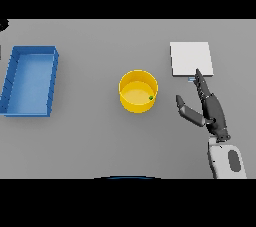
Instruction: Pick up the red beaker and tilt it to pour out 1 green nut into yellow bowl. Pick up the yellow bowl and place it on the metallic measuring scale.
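Note:
The yellow bowl (138, 91) stands upright near the middle of the table, with one small green nut (151, 98) lying inside at its right edge. The metallic measuring scale (191, 59), a pale square plate, lies to the bowl's upper right. My right hand (209, 107) hovers to the right of the bowl, open, its fingers stretched toward the scale's near edge and its thumb spread toward the bowl; it holds nothing. No red beaker shows in the head view. My left hand is almost out of sight, only a dark bit of it showing at the upper left edge.
A blue rectangular bin (30, 80) lies at the table's left side. The dark bit of my left hand peeks in at the upper left edge.

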